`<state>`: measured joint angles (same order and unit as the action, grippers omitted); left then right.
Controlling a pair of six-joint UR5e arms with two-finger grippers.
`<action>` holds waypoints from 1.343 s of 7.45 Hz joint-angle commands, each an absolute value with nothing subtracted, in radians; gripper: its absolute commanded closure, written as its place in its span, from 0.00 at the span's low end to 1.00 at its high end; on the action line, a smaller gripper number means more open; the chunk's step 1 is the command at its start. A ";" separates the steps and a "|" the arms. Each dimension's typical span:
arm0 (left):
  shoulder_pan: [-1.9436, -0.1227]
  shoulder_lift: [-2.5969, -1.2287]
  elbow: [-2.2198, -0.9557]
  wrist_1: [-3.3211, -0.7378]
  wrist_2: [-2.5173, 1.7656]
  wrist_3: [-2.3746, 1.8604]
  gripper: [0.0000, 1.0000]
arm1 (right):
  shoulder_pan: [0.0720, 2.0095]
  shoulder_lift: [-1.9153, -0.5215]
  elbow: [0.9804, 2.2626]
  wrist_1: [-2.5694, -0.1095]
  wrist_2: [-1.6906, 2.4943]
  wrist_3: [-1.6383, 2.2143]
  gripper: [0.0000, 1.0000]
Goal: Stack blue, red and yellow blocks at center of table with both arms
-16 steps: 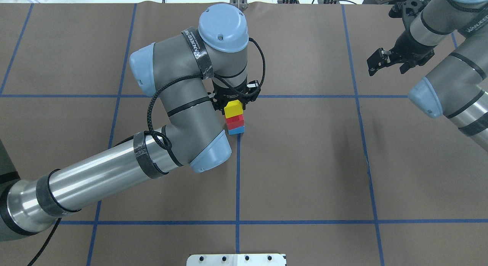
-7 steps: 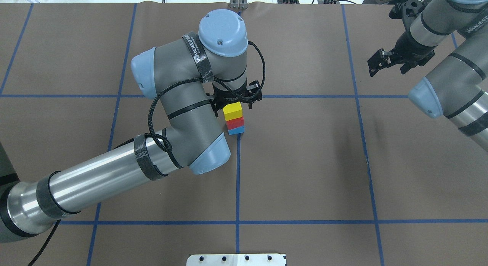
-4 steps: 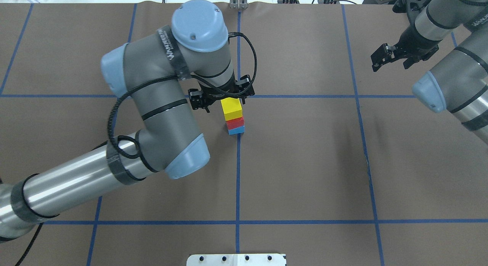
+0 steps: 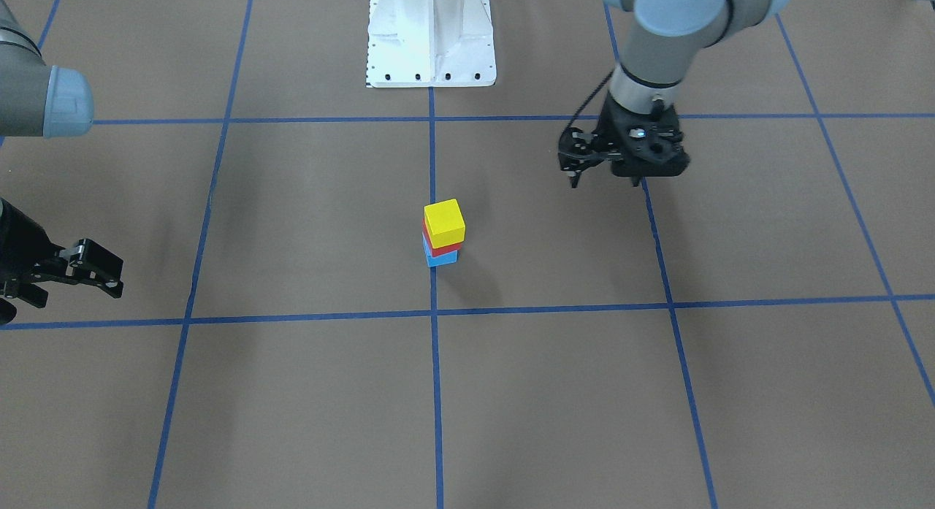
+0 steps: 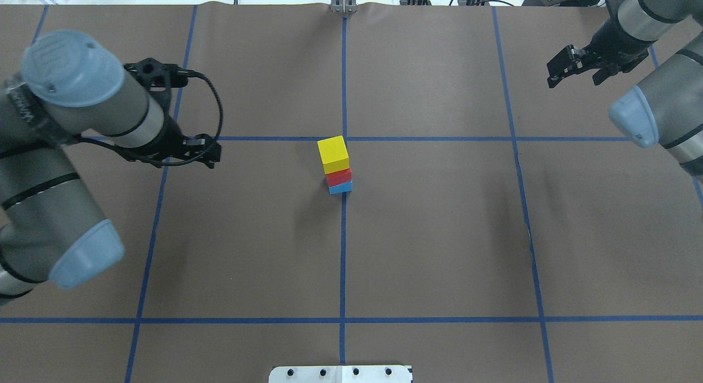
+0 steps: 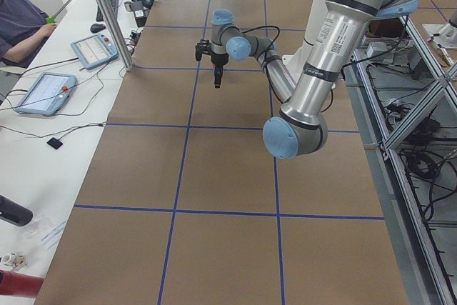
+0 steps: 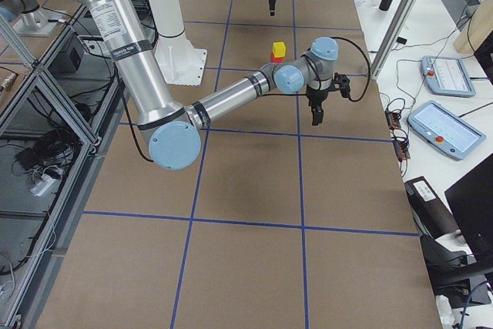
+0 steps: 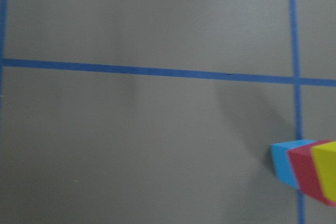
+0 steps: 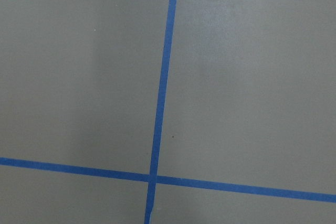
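At the center of the overhead view the yellow block sat on the red block, which sat on the blue block, 1 stack on the table. Only slivers of the lower 2 blocks showed. The left gripper, upper right in the front view, and the right gripper, upper right overhead, hung well apart from the stack with jaws apart.

Matt brown paper-like table cover, smooth matt yellow block, shiny metal arm tube

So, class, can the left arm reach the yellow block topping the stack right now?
Probably yes: the left gripper hangs open off to one side, only bare table lies between it and the yellow block, and the right gripper is far off.
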<state>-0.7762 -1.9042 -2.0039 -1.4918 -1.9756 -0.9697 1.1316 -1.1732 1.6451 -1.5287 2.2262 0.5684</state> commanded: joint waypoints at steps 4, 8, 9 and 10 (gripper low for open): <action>-1.389 -1.641 -1.586 -1.712 -2.332 -0.026 0.00 | 1.285 -1.233 1.591 -1.543 2.311 0.511 0.00; -1.509 -1.645 -1.537 -1.710 -2.323 0.049 0.00 | 1.471 -1.348 1.598 -1.661 2.367 0.243 0.00; -1.509 -1.646 -1.532 -1.709 -2.321 0.051 0.00 | 1.508 -1.354 1.601 -1.737 2.367 0.127 0.00; -1.511 -1.641 -1.526 -1.710 -2.319 0.049 0.00 | 1.520 -1.362 1.601 -1.774 2.365 0.073 0.00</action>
